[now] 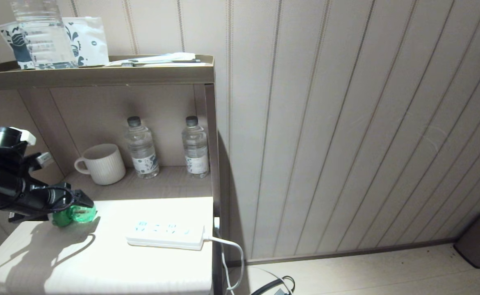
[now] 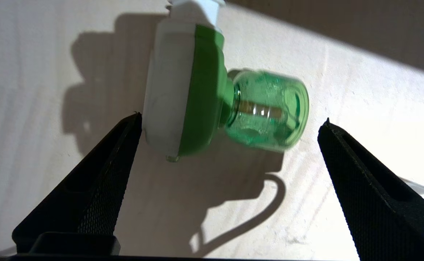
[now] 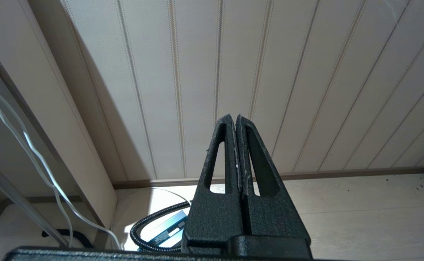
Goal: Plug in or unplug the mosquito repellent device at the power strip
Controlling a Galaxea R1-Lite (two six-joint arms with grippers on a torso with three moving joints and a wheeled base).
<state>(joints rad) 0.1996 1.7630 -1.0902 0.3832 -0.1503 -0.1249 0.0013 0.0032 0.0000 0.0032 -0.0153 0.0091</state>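
We are looking at our left arm (image 1: 6, 186), a bulky matte-black assembly showing a rounded black housing near the wrist, white clips beside it, a small silvery connector sticking out and a thin black cable looping along its side. Our left gripper (image 2: 230, 121) is showing two black wedge-shaped fingers (image 2: 99, 181) with a fine cross-hatched grip texture on their inner faces. Our right gripper (image 3: 236, 117) is showing pebbled black tapered fingers, each pierced by a long slot, rising from a blocky black base.

Looks like a hotel rm: paneled wall (image 1: 346, 123), shelf nook w/ 2 water bottles (image 1: 142, 147), mug (image 1: 102, 164).
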